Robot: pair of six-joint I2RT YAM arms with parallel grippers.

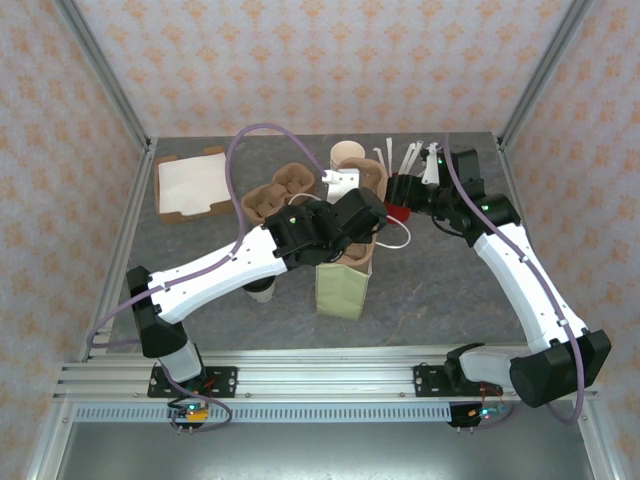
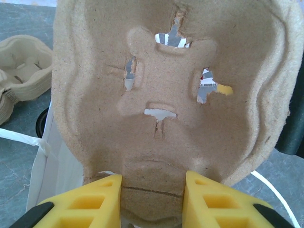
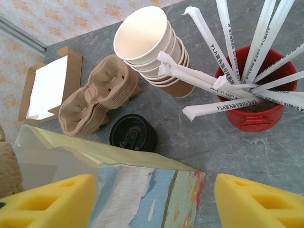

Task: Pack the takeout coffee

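Top external view: on the table [image 1: 450,290] the bag [image 1: 340,290] stands open near the centre, and it is the largest sign of progress, since packing has reached the loading stage. The left gripper [image 2: 152,194] has its 2 fingers closed on the middle of 1 pulp carrier [image 2: 166,85], held over the bag's mouth. Nothing sits in the carrier's visible cup hole, so I judge it is going in empty. The right gripper [image 3: 154,199] is open, its fingers wide apart on either side of the bag's rim at about 1 o'clock, not pinching it. The spare carriers [image 3: 99,95] lie at 11 o'clock from the bag, the cup stack [image 3: 147,47] at 12 o'clock and the red cup [image 3: 247,95] of stirrers at 1 o'clock. The coffee [image 1: 262,291], as I read it, is the small cup at 8 o'clock from the bag, outside it and half hidden under the left forearm. I cannot tell whether it has its lid. A black lid [image 3: 133,135] rests on the table at 12 o'clock from the bag. What remains is seating the carrier and getting the coffee into the bag.
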